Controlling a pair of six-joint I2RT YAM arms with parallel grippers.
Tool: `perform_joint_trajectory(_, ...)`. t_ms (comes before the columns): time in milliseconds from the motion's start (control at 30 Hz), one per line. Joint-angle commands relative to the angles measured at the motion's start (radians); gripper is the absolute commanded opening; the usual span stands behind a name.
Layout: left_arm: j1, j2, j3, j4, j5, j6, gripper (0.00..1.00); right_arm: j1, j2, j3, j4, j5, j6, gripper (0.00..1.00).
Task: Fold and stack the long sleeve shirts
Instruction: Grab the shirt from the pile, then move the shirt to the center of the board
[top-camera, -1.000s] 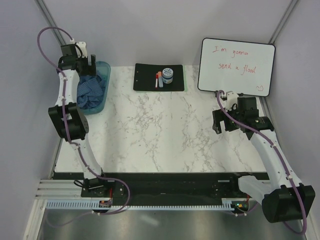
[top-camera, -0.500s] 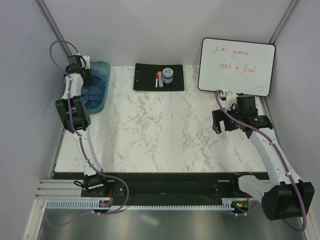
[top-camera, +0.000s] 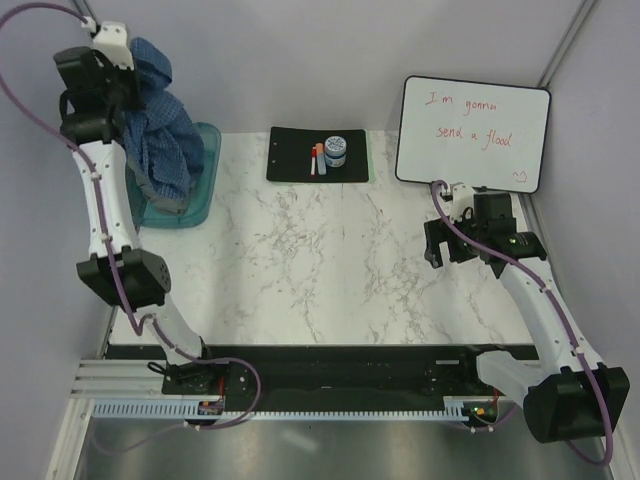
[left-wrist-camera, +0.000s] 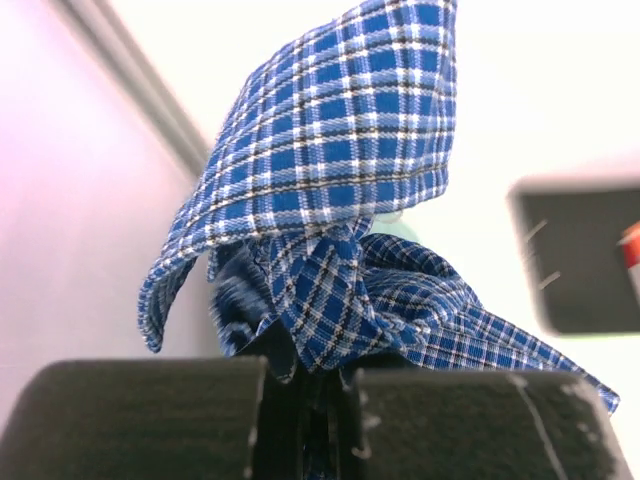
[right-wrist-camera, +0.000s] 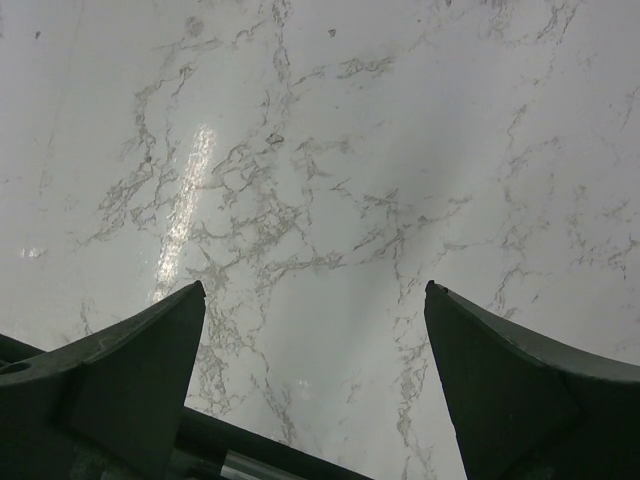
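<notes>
The tub stands on the table at 10 o'clock in the top view. The lower end of the shirt hangs into it. The cloth hides most of the tub's inside, so I cannot tell what else lies there. The shirt's upper end is bunched high above the tub at the left claw, which sits up near the side wall.

At 12 o'clock on the table lies a black mat. On it are a round jar and, just beside the jar at its 9 o'clock, two small sticks, one red and one white. A whiteboard with red writing stands at 1 o'clock.

The top view shows the whole hanging shirt but not the grip itself. The left wrist view shows it: the left claw is narrow, its two black fingers pinching the shirt, whose blue-and-white check folds rise in a peak above them. A blurred dark patch sits at 3 o'clock in that view.

In the top view the right claw is at 3 o'clock over the table, well apart from the shirt, and its opening is hard to read. The right wrist view settles it: the right claw is spread wide and holds nothing, with only veined marble table between and beyond its tips.
</notes>
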Motion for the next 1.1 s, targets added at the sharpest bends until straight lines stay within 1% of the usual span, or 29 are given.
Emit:
perform_joint_trajectory(0,-0.035,-0.217,0.06,0.039,0.201,-0.123,0.02,0.0,-0.021,0.019,0.02,-0.021,-0.01,0.98)
perform_joint_trajectory(67,-0.063,-0.285,0.075,0.041,0.226,-0.158,0.02,0.0,-0.023,0.022,0.022,-0.022,-0.008,0.98)
perform_joint_trajectory(100,-0.096,-0.305,0.088,0.042,0.273,-0.177,0.02,-0.002,-0.026,0.019,0.02,-0.021,-0.005,0.98)
perform_joint_trajectory(167,-0.15,-0.365,0.089,0.041,0.297,-0.23,0.02,0.0,-0.032,0.019,0.02,-0.017,-0.005,0.98)
perform_joint_trajectory(200,-0.211,-0.382,0.071,0.038,0.314,-0.24,0.02,0.0,-0.032,0.02,0.02,-0.017,-0.005,0.98)
perform_joint_trajectory(233,-0.248,-0.401,0.054,0.038,0.324,-0.241,0.02,0.001,-0.034,0.02,0.019,-0.016,-0.004,0.98)
perform_joint_trajectory(267,-0.289,-0.437,0.033,0.036,0.326,-0.241,0.02,-0.002,-0.034,0.024,0.017,-0.014,-0.004,0.98)
perform_joint_trajectory(300,-0.355,-0.455,-0.022,0.035,0.341,-0.267,0.02,0.0,-0.034,0.025,0.014,-0.013,-0.004,0.98)
perform_joint_trajectory(367,-0.415,-0.498,-0.087,0.016,0.378,-0.258,0.02,0.0,-0.032,0.033,0.011,-0.007,-0.004,0.98)
perform_joint_trajectory(400,-0.454,-0.51,-0.166,0.01,0.439,-0.252,0.02,0.0,-0.031,0.036,0.008,-0.001,-0.004,0.98)
perform_joint_trajectory(433,-0.457,-0.521,-0.208,-0.014,0.519,-0.217,0.06,-0.002,-0.026,0.04,0.002,0.001,-0.004,0.98)
perform_joint_trajectory(467,-0.457,-0.533,-0.249,-0.03,0.591,-0.198,0.4,-0.002,-0.026,0.053,-0.003,0.009,-0.004,0.98)
perform_joint_trajectory(500,-0.459,-0.552,-0.324,-0.06,0.67,-0.142,0.68,-0.002,-0.023,0.059,-0.011,0.012,-0.008,0.98)
perform_joint_trajectory(533,-0.456,-0.563,-0.361,-0.086,0.667,-0.12,0.99,-0.002,-0.017,0.066,-0.021,0.019,-0.01,0.98)
perform_joint_trajectory(567,-0.442,-0.573,-0.406,-0.111,0.65,-0.112,0.99,-0.004,-0.015,0.08,-0.027,0.027,-0.02,0.98)
perform_joint_trajectory(600,-0.384,-0.592,-0.503,-0.119,0.68,-0.074,0.99,-0.002,-0.015,0.086,-0.032,0.036,-0.027,0.98)
perform_joint_trajectory(667,-0.328,-0.613,-0.602,-0.133,0.684,-0.021,0.99,-0.002,-0.009,0.103,-0.047,0.033,-0.051,0.98)
perform_joint_trajectory(700,-0.284,-0.625,-0.695,-0.136,0.664,0.033,1.0,-0.002,-0.006,0.109,-0.054,0.012,-0.059,0.98)
perform_joint_trajectory(733,-0.279,-0.645,-0.737,-0.154,0.661,0.079,1.0,-0.004,0.006,0.116,-0.063,0.003,-0.065,0.98)
perform_joint_trajectory(767,-0.284,-0.659,-0.775,-0.18,0.657,0.129,1.0,-0.002,0.014,0.125,-0.067,-0.007,-0.07,0.98)
perform_joint_trajectory(800,-0.308,-0.67,-0.856,-0.227,0.638,0.204,1.0,-0.002,0.023,0.131,-0.067,-0.019,-0.079,0.98)
perform_joint_trajectory(867,-0.339,-0.711,-0.944,-0.243,0.612,0.253,1.0,-0.004,0.061,0.137,-0.067,-0.072,-0.09,0.98)
perform_joint_trajectory(900,-0.38,-0.722,-1.027,-0.242,0.57,0.291,1.0,-0.002,0.075,0.137,-0.064,-0.092,-0.09,0.98)
perform_joint_trajectory(933,-0.408,-0.731,-1.064,-0.243,0.541,0.311,0.99,0.0,0.098,0.139,-0.048,-0.153,-0.09,0.98)
perform_joint_trajectory(1000,-0.48,-0.731,-1.154,-0.232,0.456,0.331,1.0,0.01,0.12,0.14,-0.02,-0.194,-0.077,0.98)
perform_joint_trajectory(1067,-0.495,-0.706,-1.199,-0.18,0.427,0.316,1.0,0.035,0.161,0.16,0.018,-0.214,-0.059,0.98)
